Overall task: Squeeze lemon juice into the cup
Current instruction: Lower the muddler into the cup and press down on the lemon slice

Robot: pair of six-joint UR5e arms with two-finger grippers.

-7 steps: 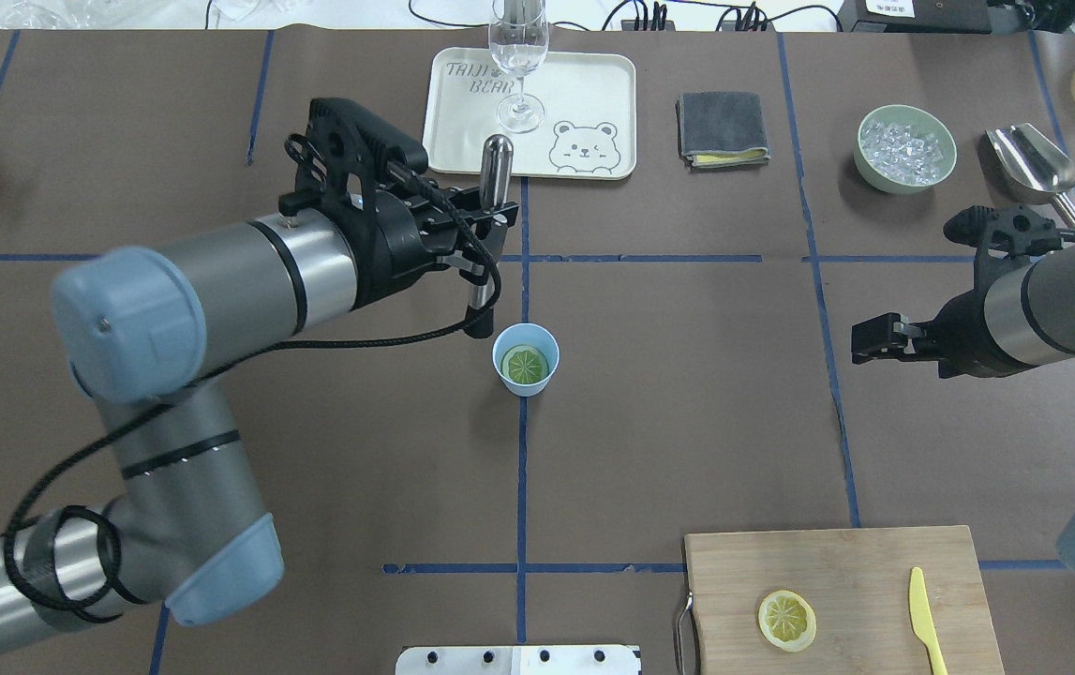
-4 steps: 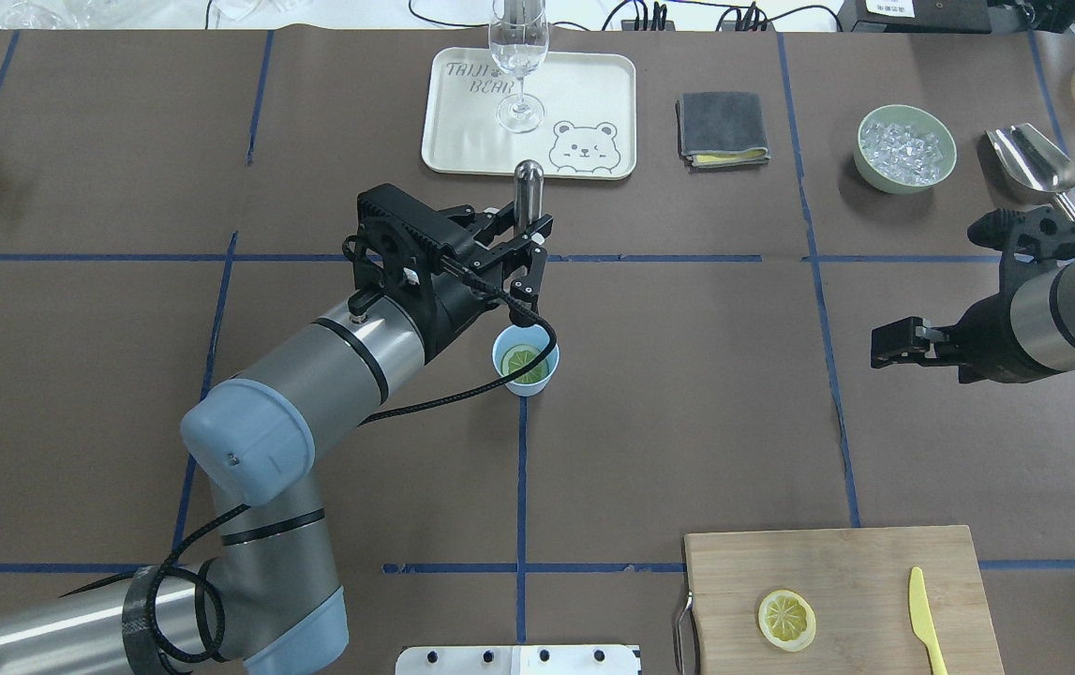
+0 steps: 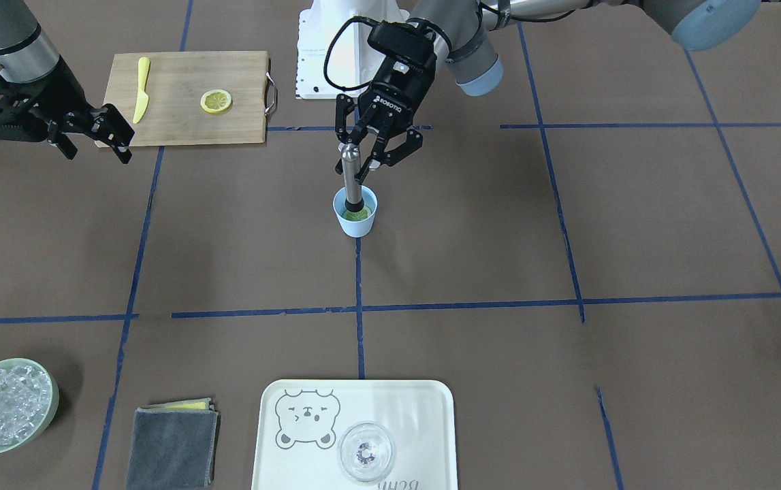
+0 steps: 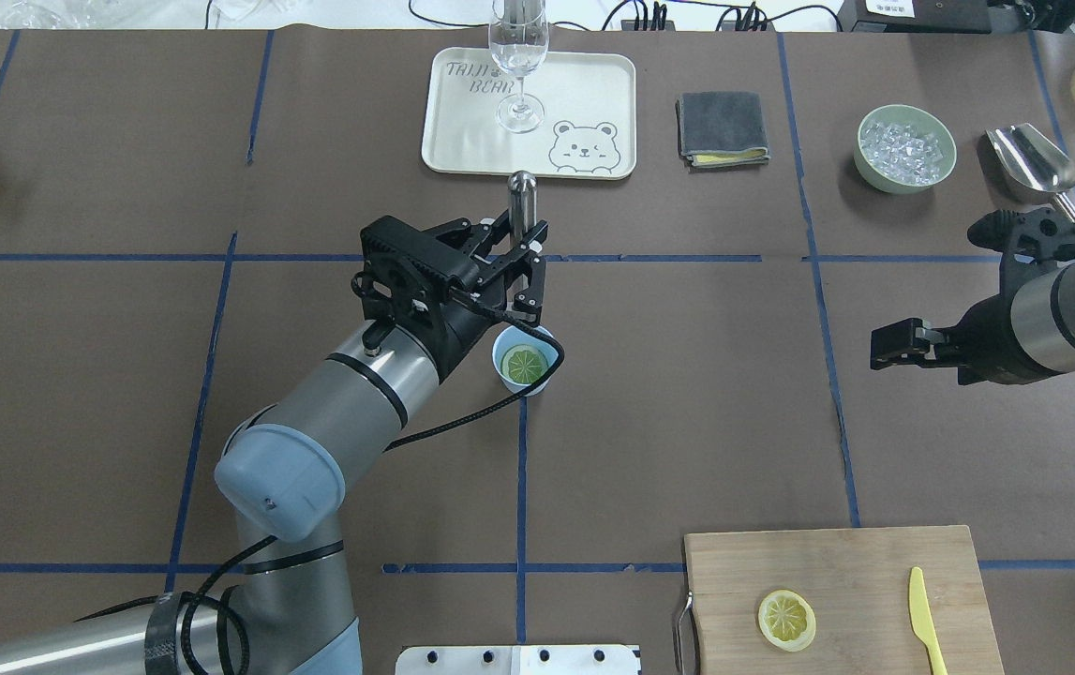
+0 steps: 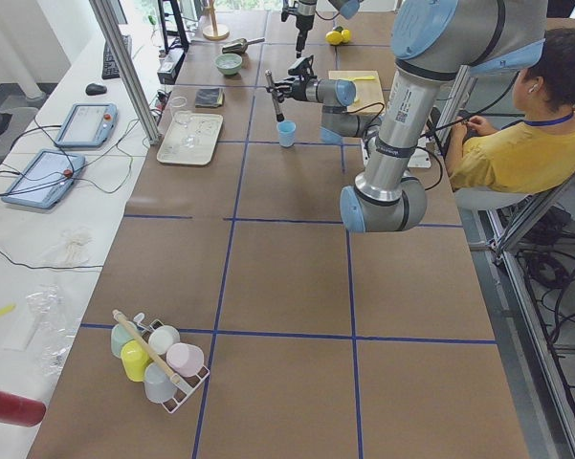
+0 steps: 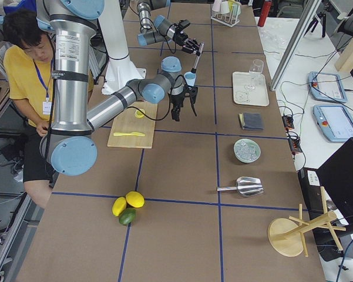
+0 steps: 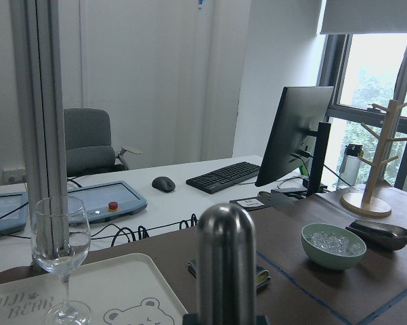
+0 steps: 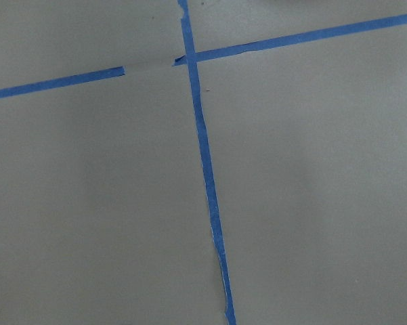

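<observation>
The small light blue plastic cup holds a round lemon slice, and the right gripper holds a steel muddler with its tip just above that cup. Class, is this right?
Not quite: the left gripper, not the right, holds the steel muddler, as the exterior front-facing view shows. The right gripper hangs open. The round lemon slice is in the light blue plastic cup, and the muddler's tip is just above it.

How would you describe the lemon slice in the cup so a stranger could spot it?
Mid-table, on a blue tape line, stands a light blue cup, with the left gripper holding a muddler just above it. The lemon slice lies in its bottom. Unlike the other slice on the cutting board, it looks greenish.
</observation>
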